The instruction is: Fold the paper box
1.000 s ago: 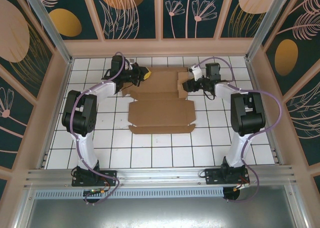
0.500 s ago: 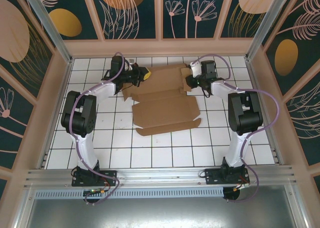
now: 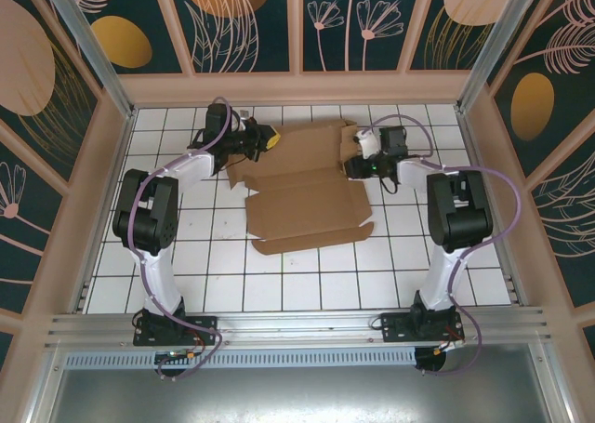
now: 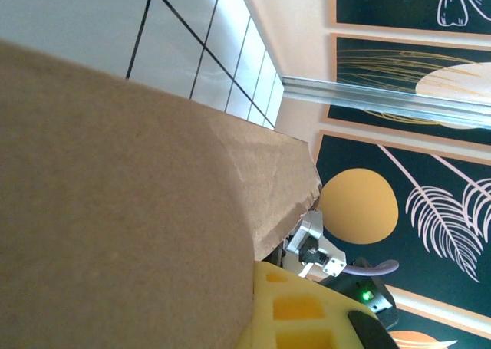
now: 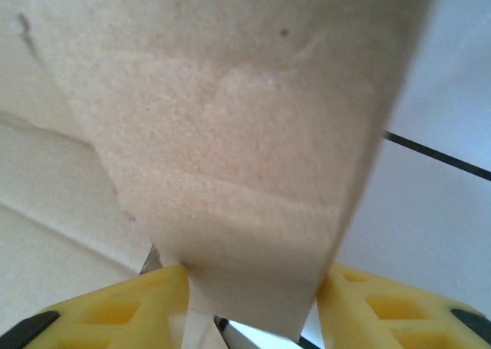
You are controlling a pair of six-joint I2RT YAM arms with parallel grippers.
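The paper box point(image 3: 307, 195) is a flat brown cardboard sheet with flaps, lying on the white tiles between the two arms. My left gripper point(image 3: 271, 139) is at the sheet's far left corner, shut on its edge. In the left wrist view the cardboard point(image 4: 115, 211) hides one finger, and the other yellow finger point(image 4: 307, 311) presses against it. My right gripper point(image 3: 357, 163) is at the sheet's far right flap. In the right wrist view that flap point(image 5: 238, 157) stands between the two spread yellow fingers point(image 5: 115, 311) of my right gripper point(image 5: 253, 276), which is open.
The white tiled floor point(image 3: 307, 284) is boxed in by a beige back wall point(image 3: 297, 86) and side walls close to both grippers. The arm bases sit on the metal rail point(image 3: 297, 325) at the near edge.
The sheet has slid a little to the right and turned slightly. My right gripper went toward the back wall, then came back along the right flap. The left arm has held still.
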